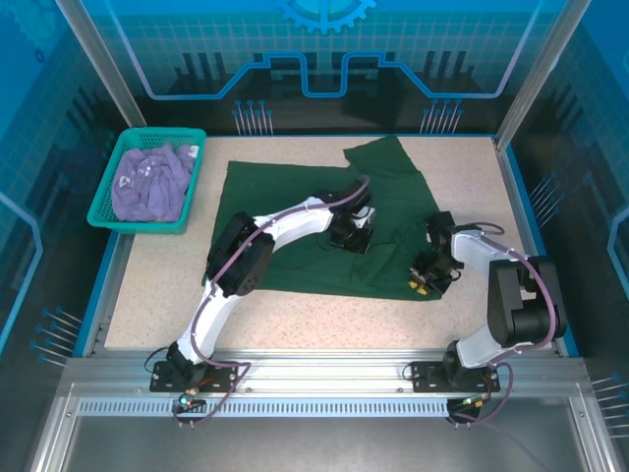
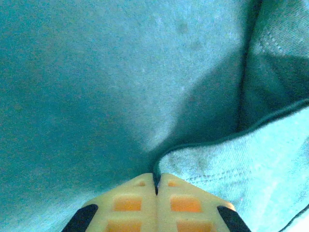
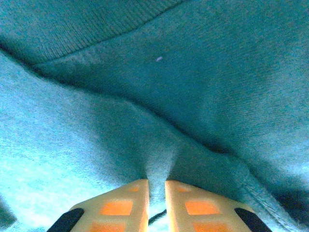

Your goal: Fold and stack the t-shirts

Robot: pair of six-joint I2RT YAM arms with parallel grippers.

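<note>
A fold of the dark green t-shirt (image 1: 295, 211), spread on the table (image 1: 167, 295), is pinched at its near right corner between the narrow fingers of the right gripper (image 3: 155, 186). Farther in, its hem is clamped by the closed left gripper (image 2: 156, 180). At the far left, the lavender t-shirt (image 1: 147, 182) is seen crumpled in the teal basket (image 1: 103, 206).

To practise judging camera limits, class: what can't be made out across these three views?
- Top view: green shirt under the left arm, hidden by it.
- Top view: print on the purple shirt, too small; its underside, hidden by the basket.
- Left wrist view: how much cloth the left tool holds, hidden by its fingers.
- Right wrist view: likewise for the right tool.
</note>
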